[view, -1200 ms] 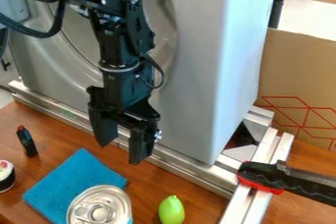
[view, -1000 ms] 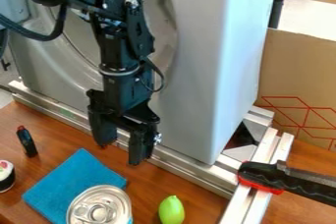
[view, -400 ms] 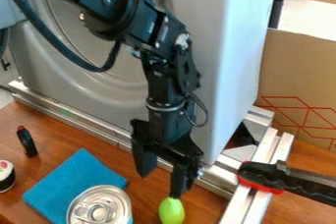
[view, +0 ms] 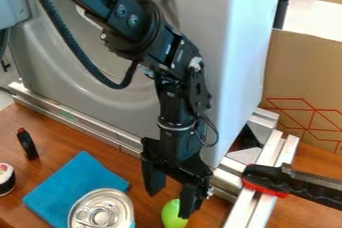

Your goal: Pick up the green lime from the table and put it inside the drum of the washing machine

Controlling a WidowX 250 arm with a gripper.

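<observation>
Tool (view: 172, 205): fingers being held apart
Green fruit (view: 171, 215): being partly hidden by tool
Blue cloth (view: 67, 184): being overlapped by can (view: 101, 213)

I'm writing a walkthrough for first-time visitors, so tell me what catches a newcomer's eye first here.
First comes the black jointed robot arm, slanting in from the upper left and hanging down mid-view, its jaws spread apart. Just below, at the bottom centre, a bright green rounded object shows partly behind one jaw. Then the flat bright-blue cloth at lower left stands out against the brown wooden surface.
</observation>
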